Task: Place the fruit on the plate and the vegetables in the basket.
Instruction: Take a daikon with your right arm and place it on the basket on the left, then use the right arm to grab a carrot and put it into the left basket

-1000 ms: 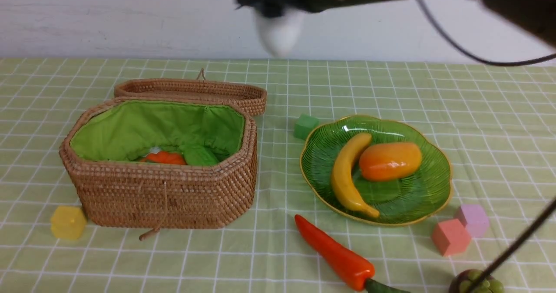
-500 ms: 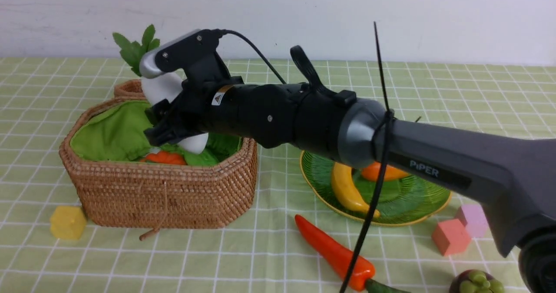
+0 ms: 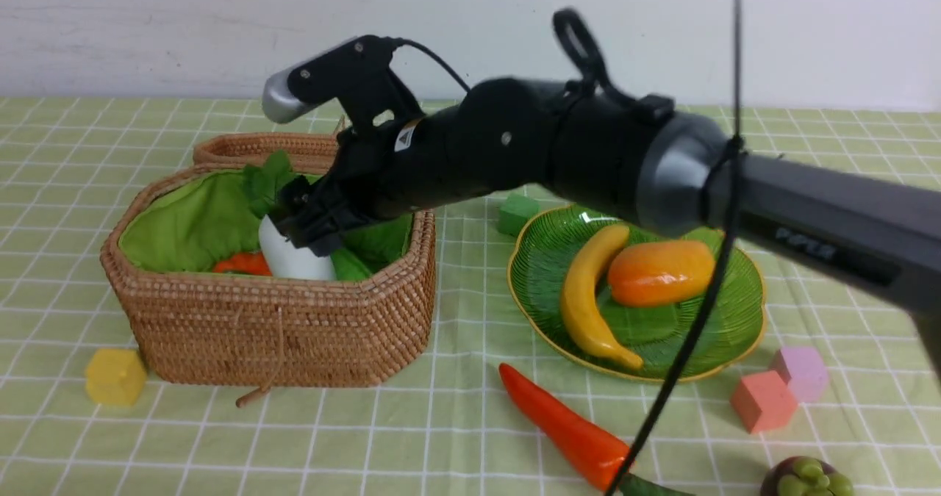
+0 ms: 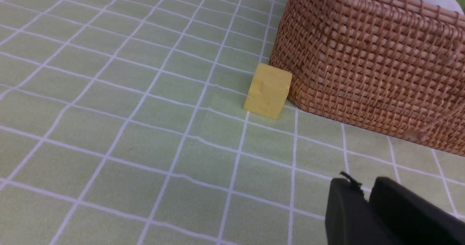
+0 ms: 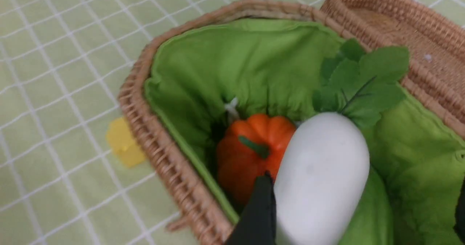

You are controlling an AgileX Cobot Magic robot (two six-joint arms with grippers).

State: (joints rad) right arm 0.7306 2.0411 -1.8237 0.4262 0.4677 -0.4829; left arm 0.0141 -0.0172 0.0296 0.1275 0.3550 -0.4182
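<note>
The wicker basket [image 3: 279,334] stands at the left, lid back. In it lie the white radish [image 3: 290,257], a small orange piece [image 3: 239,263] and a green gourd [image 3: 349,264]. My right gripper [image 3: 312,220] hangs over the basket, open. In the right wrist view the radish [image 5: 319,176] leans against one finger [image 5: 259,212], well clear of the other. The green plate [image 3: 544,261] holds the banana [image 3: 584,297] and mango [image 3: 660,272]. On the cloth near the front lie the red chili [image 3: 566,426] and the mangosteen [image 3: 805,477]. My left gripper [image 4: 367,197] is slightly open and empty, low beside the basket [image 4: 370,63].
Foam cubes lie about: yellow [image 3: 115,376] by the basket's front left corner, green [image 3: 517,213] between basket and plate, red-pink [image 3: 762,400] and lilac [image 3: 801,371] right of the plate. The basket's lid [image 3: 331,151] lies open behind it. A black cable [image 3: 691,334] hangs across the plate.
My right arm swung in over the basket with the radish, lowered it inside and opened its jaws. The radish now rests among the other vegetables.
</note>
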